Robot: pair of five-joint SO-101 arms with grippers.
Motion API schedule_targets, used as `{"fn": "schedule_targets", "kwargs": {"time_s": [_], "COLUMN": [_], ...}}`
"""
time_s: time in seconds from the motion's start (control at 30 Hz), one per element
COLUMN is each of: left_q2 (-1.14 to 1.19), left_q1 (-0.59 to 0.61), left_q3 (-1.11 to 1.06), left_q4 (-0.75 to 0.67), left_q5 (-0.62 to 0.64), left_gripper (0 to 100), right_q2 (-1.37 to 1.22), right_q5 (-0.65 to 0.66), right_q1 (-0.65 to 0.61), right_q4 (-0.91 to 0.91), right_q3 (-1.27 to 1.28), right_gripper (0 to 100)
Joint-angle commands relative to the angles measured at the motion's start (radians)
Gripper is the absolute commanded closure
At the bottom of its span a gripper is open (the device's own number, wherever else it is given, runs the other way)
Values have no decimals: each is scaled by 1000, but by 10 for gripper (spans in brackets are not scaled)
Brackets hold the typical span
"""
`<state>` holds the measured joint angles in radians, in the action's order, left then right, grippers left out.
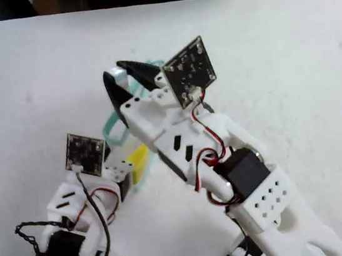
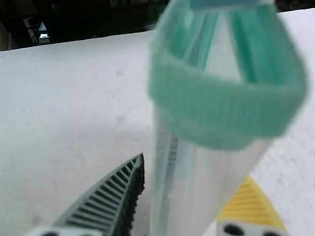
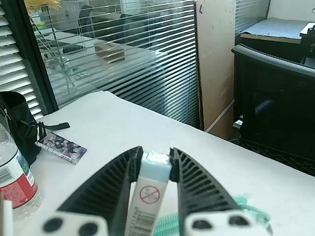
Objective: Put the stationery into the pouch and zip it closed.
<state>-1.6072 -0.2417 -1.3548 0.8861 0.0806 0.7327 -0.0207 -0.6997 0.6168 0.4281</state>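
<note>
While the left gripper (image 2: 194, 169) is open around the teal-edged clear pouch (image 2: 221, 113) at mid-table (image 1: 287, 56), the right gripper (image 3: 155, 152) is pinching a white stationery stick (image 3: 147, 196) over the pouch's far end.

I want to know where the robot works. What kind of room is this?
Probably an office. There are slatted window blinds, a black office chair and a white table with a drink bottle on it.
</note>
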Motion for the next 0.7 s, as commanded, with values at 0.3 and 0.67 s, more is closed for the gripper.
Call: {"fn": "schedule_targets", "kwargs": {"time_s": [0.3, 0.67], "left_q2": [-13, -13], "left_q1": [7, 7], "left_q3": [11, 11], "left_q4": [-35, -37], "left_q5": [11, 11], "left_gripper": [755, 755], "right_q2": [-140, -19], "right_q5": [14, 14], "right_q1": [25, 24], "right_q4": [-42, 171], "right_q3": [-80, -81], "right_gripper": [981, 920]}}
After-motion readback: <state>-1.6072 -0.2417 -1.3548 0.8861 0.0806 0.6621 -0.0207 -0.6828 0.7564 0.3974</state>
